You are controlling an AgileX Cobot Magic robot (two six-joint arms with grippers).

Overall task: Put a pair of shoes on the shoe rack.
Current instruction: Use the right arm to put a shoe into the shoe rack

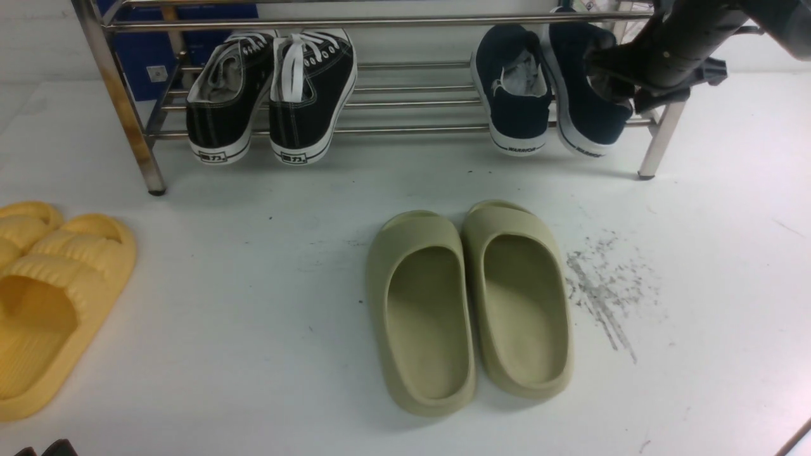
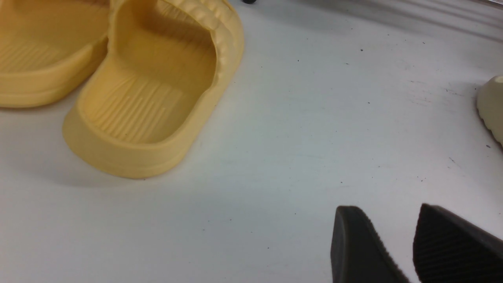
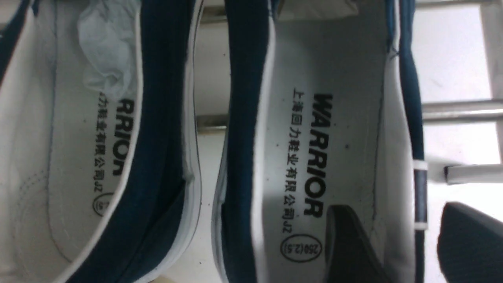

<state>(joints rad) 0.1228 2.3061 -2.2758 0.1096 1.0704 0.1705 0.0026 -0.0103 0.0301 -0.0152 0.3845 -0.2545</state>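
On the rack (image 1: 412, 130), the lace-ups (image 1: 310, 95) sat at the left and the slip-ons (image 1: 513, 95) at the right, heels toward the front. Before the rack, on the counter (image 1: 253, 316), a pair of slides (image 1: 418, 316) lay in the middle, a second pair (image 1: 63, 285) far left. The right claw (image 3: 393, 208) straddled the right slip-on's heel.

I count one shoe rack (image 1: 412, 130). Navy slip-on sneakers (image 1: 514, 95): two, a pair. Black lace-up sneakers (image 1: 310, 95): two, a pair. Olive-green slides (image 1: 421, 316): two, a pair. Yellow slides (image 1: 70, 278): two, a pair; my left wrist feed agrees. That makes eight shoes in four pairs. I count two claws: left claw (image 2: 387, 212) and right claw (image 3: 393, 208).
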